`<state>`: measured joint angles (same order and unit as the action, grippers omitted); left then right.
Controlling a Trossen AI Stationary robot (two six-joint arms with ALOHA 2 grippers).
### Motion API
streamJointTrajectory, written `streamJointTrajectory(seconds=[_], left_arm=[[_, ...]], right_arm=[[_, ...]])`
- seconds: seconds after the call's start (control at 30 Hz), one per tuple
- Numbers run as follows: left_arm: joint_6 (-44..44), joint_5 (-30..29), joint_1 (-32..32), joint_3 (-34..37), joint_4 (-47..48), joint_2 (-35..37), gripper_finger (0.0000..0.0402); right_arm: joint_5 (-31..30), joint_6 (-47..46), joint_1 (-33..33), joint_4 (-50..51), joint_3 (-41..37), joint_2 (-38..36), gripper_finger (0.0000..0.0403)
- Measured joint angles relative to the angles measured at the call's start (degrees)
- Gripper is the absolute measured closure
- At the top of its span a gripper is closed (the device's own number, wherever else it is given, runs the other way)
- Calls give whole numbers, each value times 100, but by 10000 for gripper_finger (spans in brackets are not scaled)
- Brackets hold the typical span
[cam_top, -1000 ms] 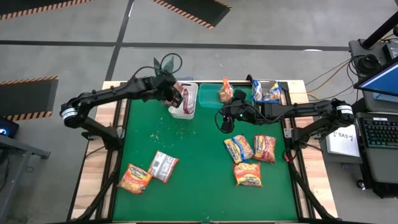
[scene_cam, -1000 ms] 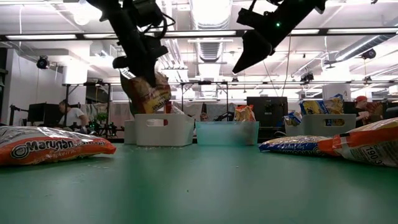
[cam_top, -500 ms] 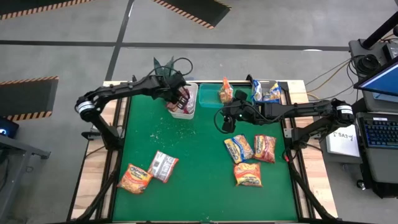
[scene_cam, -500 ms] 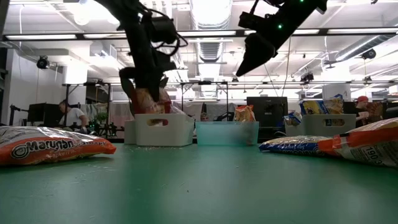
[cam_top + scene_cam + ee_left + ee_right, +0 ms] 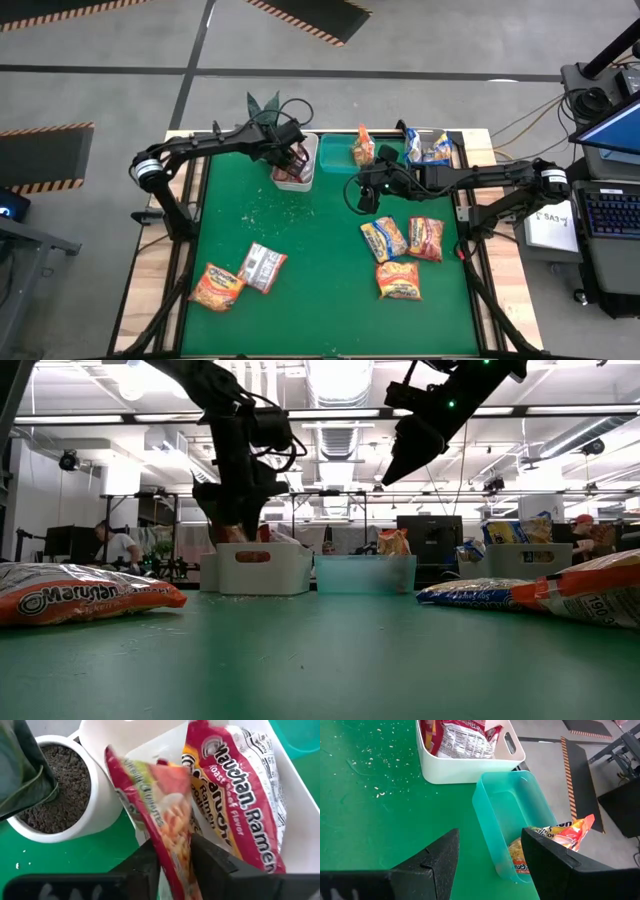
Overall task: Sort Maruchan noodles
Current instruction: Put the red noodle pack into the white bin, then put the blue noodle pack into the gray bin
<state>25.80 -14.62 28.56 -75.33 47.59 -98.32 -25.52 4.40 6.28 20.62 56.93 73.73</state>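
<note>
My left gripper point(image 5: 291, 160) reaches down into the white bin point(image 5: 309, 146) at the table's far edge and is shut on a red-brown noodle packet point(image 5: 167, 815). Another red packet point(image 5: 240, 795) lies in that bin. My right gripper point(image 5: 362, 197) hovers open over the green table near the teal bin point(image 5: 507, 815), with nothing between its fingers. The teal bin holds an orange packet point(image 5: 362, 148). Loose packets lie flat on the table: three at the right point(image 5: 400, 255) and two at the near left point(image 5: 240, 277). My left gripper pinches the red-brown packet between its two fingers, near the packet's upper end point(image 5: 176, 862). The fingers slant down from above. The packet hangs below them inside the white bin, beside the other red packet; only its top point(image 5: 232, 532) shows above the bin's rim.
A white pot with soil and a green plant point(image 5: 265, 104) stands just left of the white bin, close to my left arm. A grey bin with a blue-marked packet point(image 5: 430, 148) stands at the far right. Crumbs dot the table's left middle point(image 5: 262, 205).
My left gripper has gone down toward the white bin and tipped more steeply. The red-brown packet, which hung clear above the bin's rim, has sunk into the bin.
</note>
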Motion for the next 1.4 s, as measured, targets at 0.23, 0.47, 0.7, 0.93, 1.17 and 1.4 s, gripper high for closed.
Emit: streamJointTrajectory(seconds=[0.23,0.47,0.7,0.93,1.17,1.4], left_arm=[[-235,-369,0,2,6,22,256],[-895,-401,-80,-342,380,219,217],[-1756,-392,-689,-257,515,843,212],[-2910,792,-1883,499,-130,1760,212],[-3793,1632,-2926,2058,-2192,2867,212],[-3591,1370,-3001,3291,-3745,3625,212]], right_arm=[[0,2,0,-2,0,0,200],[0,4,2,11,0,0,200],[2,-167,2,13,0,0,200],[96,-655,2,13,0,2,200],[1215,-2214,-35,-31,-211,51,200],[3338,-3706,-100,191,-343,329,201]])
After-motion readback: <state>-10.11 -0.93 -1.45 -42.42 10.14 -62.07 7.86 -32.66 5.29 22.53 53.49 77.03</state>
